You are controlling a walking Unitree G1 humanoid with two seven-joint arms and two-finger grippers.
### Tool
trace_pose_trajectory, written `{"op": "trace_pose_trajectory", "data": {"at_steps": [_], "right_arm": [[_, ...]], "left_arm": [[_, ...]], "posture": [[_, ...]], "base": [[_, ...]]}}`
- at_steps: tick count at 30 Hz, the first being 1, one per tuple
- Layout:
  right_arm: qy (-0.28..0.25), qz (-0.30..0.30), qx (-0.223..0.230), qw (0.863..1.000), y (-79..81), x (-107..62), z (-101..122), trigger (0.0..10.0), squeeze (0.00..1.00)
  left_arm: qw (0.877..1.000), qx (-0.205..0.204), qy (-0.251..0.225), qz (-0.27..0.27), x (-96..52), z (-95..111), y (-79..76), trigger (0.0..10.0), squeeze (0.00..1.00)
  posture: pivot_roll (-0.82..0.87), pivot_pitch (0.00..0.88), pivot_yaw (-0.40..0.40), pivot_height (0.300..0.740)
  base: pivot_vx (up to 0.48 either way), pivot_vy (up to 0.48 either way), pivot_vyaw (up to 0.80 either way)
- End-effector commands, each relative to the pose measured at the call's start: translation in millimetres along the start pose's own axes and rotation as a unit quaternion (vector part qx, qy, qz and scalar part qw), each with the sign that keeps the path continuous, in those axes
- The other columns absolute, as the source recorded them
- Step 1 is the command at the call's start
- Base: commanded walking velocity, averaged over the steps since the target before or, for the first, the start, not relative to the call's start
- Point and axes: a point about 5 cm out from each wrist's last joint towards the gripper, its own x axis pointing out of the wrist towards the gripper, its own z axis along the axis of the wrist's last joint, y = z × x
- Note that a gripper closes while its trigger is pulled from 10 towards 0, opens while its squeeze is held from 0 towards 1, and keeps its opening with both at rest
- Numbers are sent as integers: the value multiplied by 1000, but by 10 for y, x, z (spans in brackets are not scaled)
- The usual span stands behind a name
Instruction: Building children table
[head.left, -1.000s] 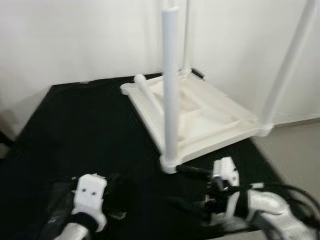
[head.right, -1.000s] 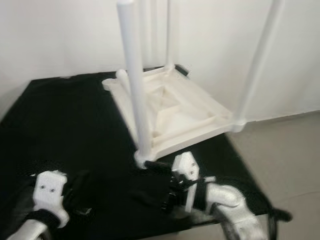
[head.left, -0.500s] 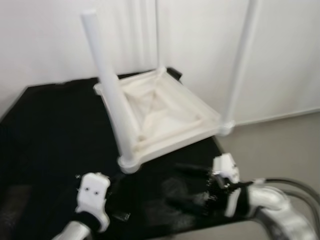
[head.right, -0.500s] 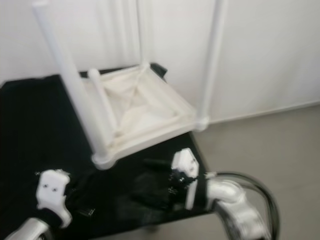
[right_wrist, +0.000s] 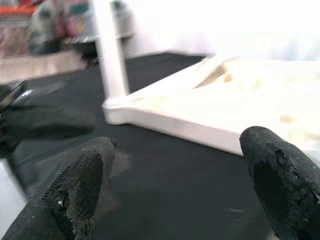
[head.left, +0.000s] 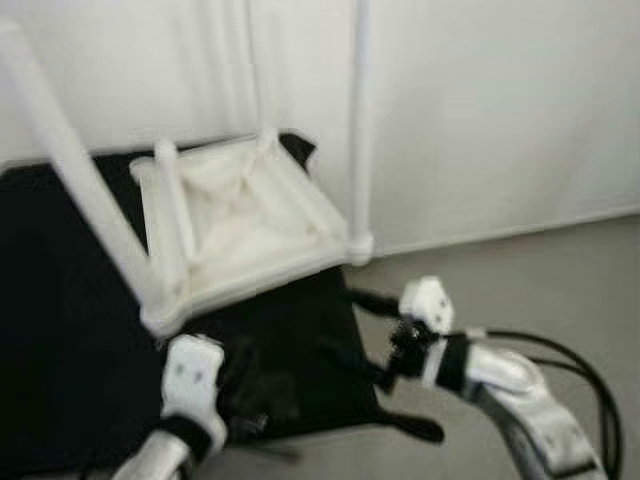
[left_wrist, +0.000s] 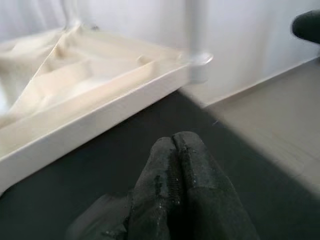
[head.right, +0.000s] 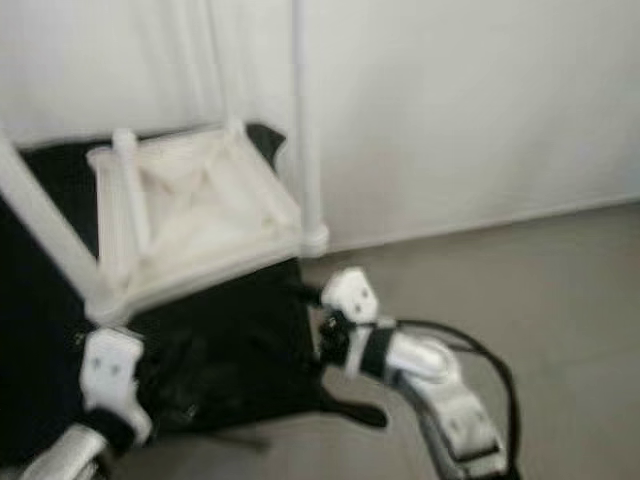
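The white children's table [head.left: 240,215] lies upside down on a black mat [head.left: 60,330], its legs pointing up. One leg [head.left: 70,160] rises at the near corner and another [head.left: 360,120] at the right corner. My left gripper [head.left: 262,385] hovers low over the mat in front of the table; in the left wrist view its fingers [left_wrist: 175,150] are pressed together, shut on nothing. My right gripper [head.left: 355,332] is at the mat's right front corner, below the right leg. It is open, with fingers [right_wrist: 80,185] wide apart facing the table's rim [right_wrist: 170,125].
Grey floor [head.left: 540,260] spreads to the right of the mat, meeting a white wall [head.left: 480,100] behind. A black cable [head.left: 595,385] loops beside my right arm. The picture is blurred.
The whole picture has swung right, so the table sits further left and more floor shows. Both grippers keep the same state, the right one now over the mat's right corner.
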Motion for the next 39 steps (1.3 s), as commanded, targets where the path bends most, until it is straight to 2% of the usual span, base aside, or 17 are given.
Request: {"op": "trace_pose_trajectory", "data": {"at_steps": [1,4,10,26,39], "right_arm": [[2,-19,-9,1000,-16,40,-18,10000,0],[1,-25,-8,1000,-1,82,-31,10000,0],[40,-28,-8,999,76,172,-190,10000,0],[42,-42,10,998,73,215,-256,10000,0],[42,-46,7,998,69,247,-263,10000,0]], "left_arm": [[1000,-19,10,4,17,-51,-21,10000,0],[1000,-25,7,6,39,-46,-23,10000,0],[999,-42,5,10,81,-59,-31,10000,0],[999,-45,7,14,169,-83,-16,10000,0],[997,-57,-4,42,176,-72,72,10000,0]], "posture": [[-112,55,60,740],[-113,55,58,740],[-115,52,60,740],[-116,40,62,740],[-114,45,68,740]], "base": [[0,-480,0],[0,-480,0],[0,-480,0],[0,-476,0],[70,0,0]]}}
